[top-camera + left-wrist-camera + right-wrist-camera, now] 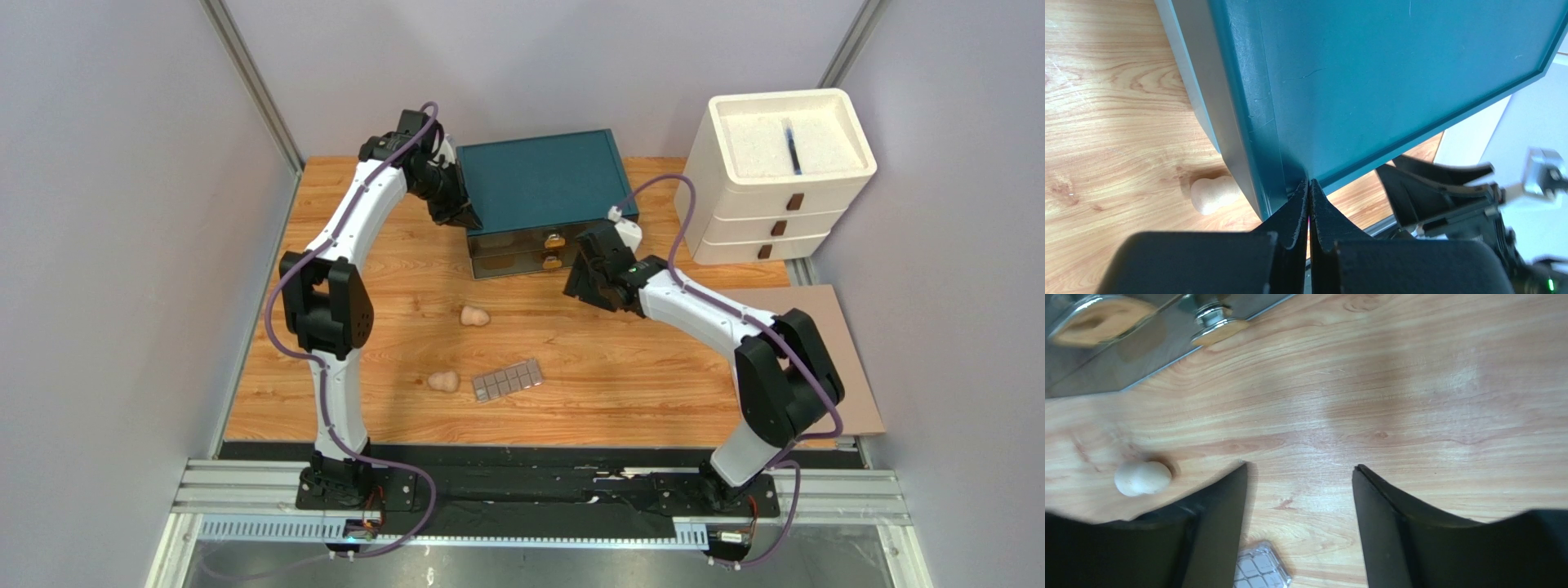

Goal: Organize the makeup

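Two beige sponges (474,316) (443,382) and a flat gridded palette (508,381) lie on the wooden table in front of the teal drawer box (540,181). My left gripper (467,216) is shut with nothing in it. Its tips (1309,184) rest against the box's front left corner (1272,184), and one sponge (1212,193) shows just beyond that corner. My right gripper (584,282) hangs open over bare wood near the box's front right. In the right wrist view that gripper (1300,471) holds nothing, with a sponge (1142,478) to its left and the palette's corner (1260,571) below.
The box's shiny front carries two tan knobs (555,240) (552,261); both knobs show in the right wrist view. A white three-drawer unit (779,172) stands at the back right. Grey walls close in both sides.
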`<state>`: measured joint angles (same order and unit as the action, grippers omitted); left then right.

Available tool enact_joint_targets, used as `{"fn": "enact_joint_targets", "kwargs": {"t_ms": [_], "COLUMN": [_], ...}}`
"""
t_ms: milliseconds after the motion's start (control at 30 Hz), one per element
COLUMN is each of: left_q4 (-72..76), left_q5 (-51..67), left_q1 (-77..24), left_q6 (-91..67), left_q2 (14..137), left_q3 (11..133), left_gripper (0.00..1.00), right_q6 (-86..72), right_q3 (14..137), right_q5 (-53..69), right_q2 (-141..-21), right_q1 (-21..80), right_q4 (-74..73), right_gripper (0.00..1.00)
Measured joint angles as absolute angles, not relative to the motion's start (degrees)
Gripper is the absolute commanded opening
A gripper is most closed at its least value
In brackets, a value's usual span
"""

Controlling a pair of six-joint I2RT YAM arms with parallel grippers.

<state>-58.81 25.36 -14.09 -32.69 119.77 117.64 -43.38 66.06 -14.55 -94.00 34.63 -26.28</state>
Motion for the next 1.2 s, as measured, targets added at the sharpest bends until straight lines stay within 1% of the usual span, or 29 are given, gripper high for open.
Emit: {"fn": "enact_joint_targets", "kwargs": {"t_ms": [67, 100, 300, 500, 700, 967, 1200], "left_q4": [-58.6, -58.5, -57.9, -57.1, -56.5, -55.8, -55.5], "left_q5": [25.5, 25.7, 26.6, 27.5, 28.4, 29.4, 29.8], "left_q1": [-14.1, -14.1, -14.0, -13.8, -13.8, -13.8, -13.7], "left_q6": [-32.6, -32.6, -32.4, -32.2, -32.0, -31.4, -30.9], "left_q2": [119.8, 119.8, 119.8, 119.8, 119.8, 119.8, 119.8], "left_q3": [117.5, 117.4, 117.1, 116.5, 116.1, 115.7, 115.5], "left_gripper": [0.01, 0.01, 0.01, 0.01, 0.01, 0.01, 0.01], "right_q6": [-47.8, -49.8, -59.0, -67.2, -72.7, -79.2, -82.1], "right_q3": [62.7, 61.5, 59.5, 59.4, 59.3, 56.9, 56.8], "right_q5": [-11.0, -9.0, -0.2, 6.1, 9.1, 10.9, 11.3], "right_q2": [-93.3, -93.5, -96.2, -101.9, -106.6, -108.0, -110.3], "right_q1": [32.3, 31.1, 26.1, 24.9, 24.8, 23.6, 23.0], "right_q4": [-23.2, -21.6, -12.7, -2.3, 3.2, 12.1, 14.5], "right_gripper": [0.78, 0.79, 0.78, 0.76, 0.75, 0.75, 0.73]}}
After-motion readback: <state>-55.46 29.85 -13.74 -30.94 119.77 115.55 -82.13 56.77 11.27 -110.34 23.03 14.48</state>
